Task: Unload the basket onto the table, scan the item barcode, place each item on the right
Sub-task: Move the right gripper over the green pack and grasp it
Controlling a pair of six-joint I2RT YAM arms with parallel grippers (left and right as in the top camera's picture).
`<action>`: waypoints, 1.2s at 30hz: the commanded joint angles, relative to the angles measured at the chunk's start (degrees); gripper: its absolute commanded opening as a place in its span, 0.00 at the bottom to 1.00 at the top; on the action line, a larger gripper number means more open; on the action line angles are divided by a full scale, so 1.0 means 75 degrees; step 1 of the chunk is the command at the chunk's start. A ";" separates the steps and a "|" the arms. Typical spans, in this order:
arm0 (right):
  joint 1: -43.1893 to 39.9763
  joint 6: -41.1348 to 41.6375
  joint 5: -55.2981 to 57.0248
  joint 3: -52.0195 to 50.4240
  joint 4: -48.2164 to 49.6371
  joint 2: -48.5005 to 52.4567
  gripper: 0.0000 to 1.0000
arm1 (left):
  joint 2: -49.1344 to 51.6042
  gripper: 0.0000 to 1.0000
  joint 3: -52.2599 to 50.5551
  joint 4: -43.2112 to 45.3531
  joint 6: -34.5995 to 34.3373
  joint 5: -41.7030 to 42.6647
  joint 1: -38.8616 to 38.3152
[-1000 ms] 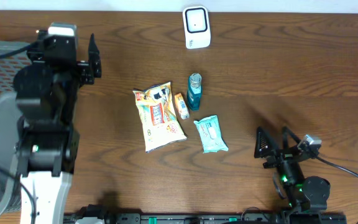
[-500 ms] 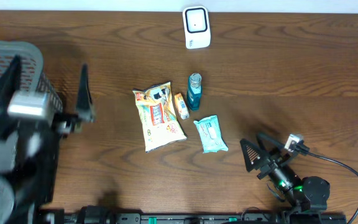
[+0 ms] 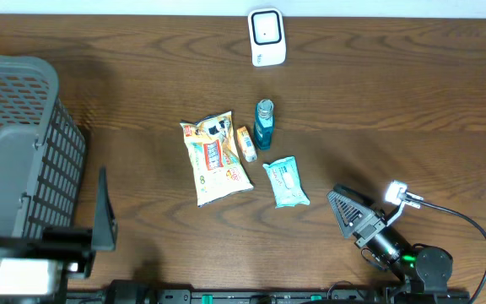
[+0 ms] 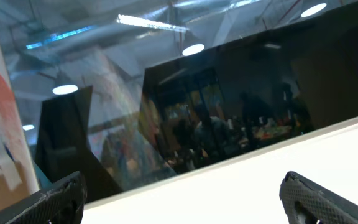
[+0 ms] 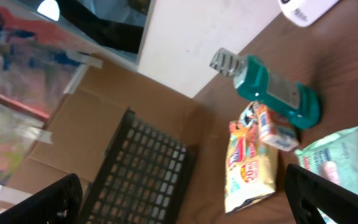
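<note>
Plainly no item is in hand yet, so the step appears to be the first one: choosing something and going for it. Both claws stand wide with nothing between the fingers. The left gripper point(image 3: 42, 213) hangs at about 8 o'clock on the table point(image 3: 412, 110), by the near edge of the grey basket point(image 3: 24, 143), and its wrist camera looks up at ceiling lights rather than at any goods. The right gripper point(image 3: 350, 213) sits at about 5 o'clock and faces the cluster in the middle of the table. That cluster holds the snack bag point(image 3: 215, 158) lying flat, a small orange box point(image 3: 245, 143) just beside its 3 o'clock edge, the teal bottle point(image 3: 263, 124) standing upright beside the box, and the wipes pack point(image 3: 286, 181) toward 5 o'clock of them, nearest the right arm. The scanner point(image 3: 267, 36) stands at 12 o'clock, well apart from all four. My judgement is that the right arm is the better placed to act. The next move calls for lowering over one piece, most likely the wipes pack, closing across its narrow sides, then carrying it to 12 o'clock with its printed code turned to the scanner's face. Which side bears the code cannot be told.
</note>
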 commanded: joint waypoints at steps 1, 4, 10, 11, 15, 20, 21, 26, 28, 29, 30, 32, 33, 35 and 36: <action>0.0032 -0.0933 -0.1320 -0.0009 0.0283 -0.0026 0.99 | -0.0431 0.98 0.0064 -0.0047 0.0551 0.0096 -0.0029; 0.0032 -0.1139 -0.1425 -0.0009 -0.0108 -0.0026 0.99 | -0.0775 0.98 0.0064 -0.0058 0.0548 0.0099 -0.0023; 0.0032 -0.1349 -0.1107 -0.0006 -0.0831 0.0137 0.99 | -0.1530 0.98 0.0064 -0.0117 0.0551 0.0096 -0.0023; 0.0032 -0.1396 -0.1005 0.0023 -0.0839 0.0219 0.98 | -0.1635 0.98 0.0064 -0.0117 0.0551 0.0096 -0.0023; 0.0032 -0.2005 -0.0831 0.0466 -0.1011 0.0772 0.97 | -0.1964 0.98 0.0064 -0.0114 0.0551 0.0096 -0.0023; 0.0035 -0.3564 -0.0149 0.1932 -0.2232 0.2066 0.99 | -0.2282 0.98 0.0064 -0.0108 0.0548 0.0099 -0.0023; 0.0041 -0.3911 0.0055 0.2308 -0.2585 0.2393 0.99 | -0.2366 0.98 0.0064 -0.0108 0.0548 0.0099 -0.0023; 0.0423 -0.5642 0.1445 0.4535 -0.4736 0.4456 0.94 | -0.2757 0.98 0.0064 -0.0114 0.0548 0.0099 -0.0023; 0.0880 -0.6044 0.2183 0.5403 -0.5523 0.5321 0.90 | -0.2804 0.98 0.0099 -0.0111 0.0551 0.0093 -0.0023; 0.1145 -0.6143 0.2535 0.5747 -0.5805 0.5683 0.89 | -0.2801 0.98 0.0105 -0.0117 0.0548 0.0096 -0.0023; 0.1536 -0.6193 0.3028 0.6161 -0.6105 0.6135 0.89 | -0.2801 0.98 0.0108 -0.0134 0.0548 0.0096 -0.0023; 0.2320 -0.6184 0.3952 0.6784 -0.6502 0.6846 0.90 | -0.2801 0.98 0.0105 -0.0181 0.0548 0.0093 -0.0023; 0.2850 -0.6082 0.4613 0.7128 -0.6700 0.7306 0.91 | -0.2801 0.98 0.0108 -0.0242 0.0548 0.0093 -0.0023; 0.3634 -0.5727 0.5659 0.7592 -0.6974 0.8032 0.92 | -0.2801 0.98 0.0108 -0.0370 0.0548 0.0096 -0.0023; 0.4164 -0.5450 0.6347 0.7874 -0.7140 0.8615 0.92 | -0.2801 0.98 0.0108 -0.0458 0.0551 0.0096 -0.0023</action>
